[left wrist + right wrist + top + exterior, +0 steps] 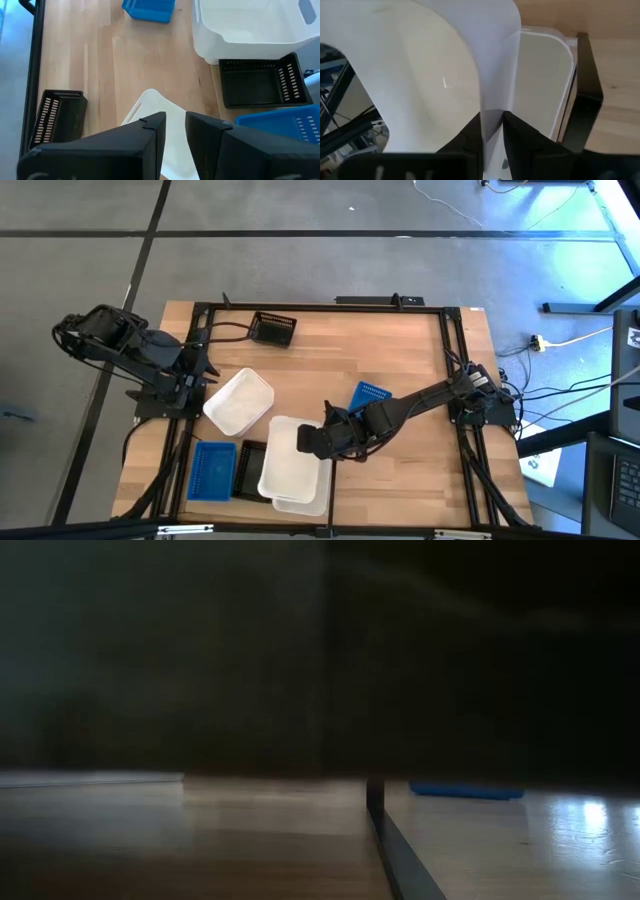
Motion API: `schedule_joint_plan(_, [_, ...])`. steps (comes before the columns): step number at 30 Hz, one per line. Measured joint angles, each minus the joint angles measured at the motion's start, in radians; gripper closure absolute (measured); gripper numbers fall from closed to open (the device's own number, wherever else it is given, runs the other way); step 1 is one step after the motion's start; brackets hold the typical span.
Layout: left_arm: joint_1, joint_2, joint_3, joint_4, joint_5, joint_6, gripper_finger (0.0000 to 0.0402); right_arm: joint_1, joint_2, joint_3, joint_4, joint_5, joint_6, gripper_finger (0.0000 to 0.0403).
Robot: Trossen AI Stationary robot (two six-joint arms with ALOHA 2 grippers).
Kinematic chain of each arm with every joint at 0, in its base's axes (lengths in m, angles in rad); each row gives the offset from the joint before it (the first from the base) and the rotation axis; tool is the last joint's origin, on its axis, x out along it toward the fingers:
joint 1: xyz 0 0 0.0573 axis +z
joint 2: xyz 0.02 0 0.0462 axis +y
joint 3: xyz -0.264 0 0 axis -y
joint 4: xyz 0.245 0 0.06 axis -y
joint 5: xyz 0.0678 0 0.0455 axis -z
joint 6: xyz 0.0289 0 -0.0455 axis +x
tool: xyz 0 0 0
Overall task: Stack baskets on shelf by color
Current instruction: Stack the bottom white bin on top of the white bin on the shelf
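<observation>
So far the sorting looks roughly a third done, judged from how things lie on the shelf. Only white has the makings of a pile: the white stack, two larger baskets, one askew over the other and not yet nested in it, sits at the shelf's near edge. The right pincer is at the rim of that stack's upper basket, astride its wall. Whether it grips the wall or has let go, I cannot tell.

The third white basket lies askew just beyond the white stack, on its left, apart from it and not yet added. A black basket lies hard against the stack's left side, with a blue basket just past it. Either may hide others nested inside; that cannot be made out.

A second blue basket lies beyond the stack on its right, close by the right arm. A second black basket lies well beyond the stack, by the far rail. Both colours seem unsorted.

The left pincer waits beyond the stack on the left, narrowly parted and holding nothing.
</observation>
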Motion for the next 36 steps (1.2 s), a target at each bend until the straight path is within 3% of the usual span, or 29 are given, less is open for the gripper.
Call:
schedule_joint_plan(11, [0.0,0.0,0.0,-0.023,0.0,0.0,0.0336,0.001,0.0,0.0,0.0,-0.028,-0.057,0.0344])
schedule_joint_plan(23, [0.0,0.0,0.0,-0.023,0.0,0.0,0.0336,-0.023,0.0,0.0,0.0,-0.163,-0.056,0.0355])
schedule_joint_plan(36, [0.0,0.0,0.0,-0.024,0.0,0.025,0.0336,-0.024,-0.003,0.062,-0.091,-0.153,-0.057,0.0356])
